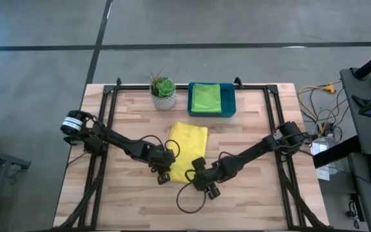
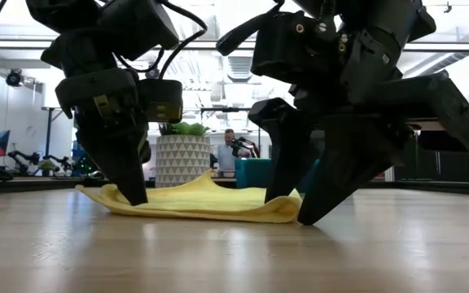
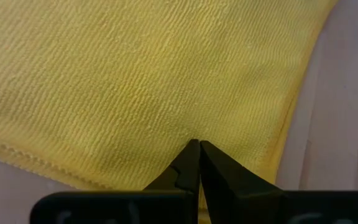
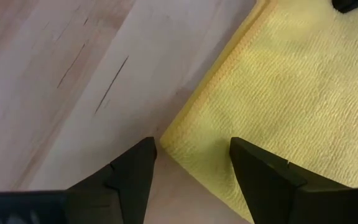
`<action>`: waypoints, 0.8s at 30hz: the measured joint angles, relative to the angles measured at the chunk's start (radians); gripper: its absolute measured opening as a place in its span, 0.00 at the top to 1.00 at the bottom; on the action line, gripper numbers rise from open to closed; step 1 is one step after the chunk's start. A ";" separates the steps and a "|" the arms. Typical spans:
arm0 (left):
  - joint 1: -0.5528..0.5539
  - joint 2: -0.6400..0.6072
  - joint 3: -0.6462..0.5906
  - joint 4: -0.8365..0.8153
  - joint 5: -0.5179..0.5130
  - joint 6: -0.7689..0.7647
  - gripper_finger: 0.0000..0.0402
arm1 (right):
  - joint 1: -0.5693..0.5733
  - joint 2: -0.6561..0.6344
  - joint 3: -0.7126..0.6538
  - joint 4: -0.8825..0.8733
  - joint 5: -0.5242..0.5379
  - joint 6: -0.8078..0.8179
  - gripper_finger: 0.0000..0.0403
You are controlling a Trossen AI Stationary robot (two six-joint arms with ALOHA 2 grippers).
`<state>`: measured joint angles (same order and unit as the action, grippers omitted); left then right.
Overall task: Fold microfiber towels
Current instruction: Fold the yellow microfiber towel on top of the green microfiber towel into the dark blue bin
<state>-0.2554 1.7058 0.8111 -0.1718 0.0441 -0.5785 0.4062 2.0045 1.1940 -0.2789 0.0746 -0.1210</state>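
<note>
overhead view straight down, low view level at tabletop, both wrist views close on yellow towel (image 1: 189, 149)

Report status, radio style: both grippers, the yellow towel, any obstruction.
Left gripper shut, tips pressing on yellow towel. Right gripper open, jaws straddling the towel's corner, nothing held. Plant pot and tray stand apart; nothing obstructs.

The yellow towel (image 3: 135, 81) is ribbed, matt cloth with a stitched hem; the table (image 4: 61, 74) is pale, smooth wood with fine cracks.

No text, label, brand, number or sign can be read in any view.
</note>
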 joint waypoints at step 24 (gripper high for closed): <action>-0.001 0.003 -0.004 0.033 -0.028 -0.019 1.00 | 0.039 0.010 -0.028 0.070 0.130 -0.090 0.97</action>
<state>-0.2562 1.7086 0.8066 -0.1387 0.0163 -0.5976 0.4454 2.0148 1.1657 -0.2091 0.2045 -0.2108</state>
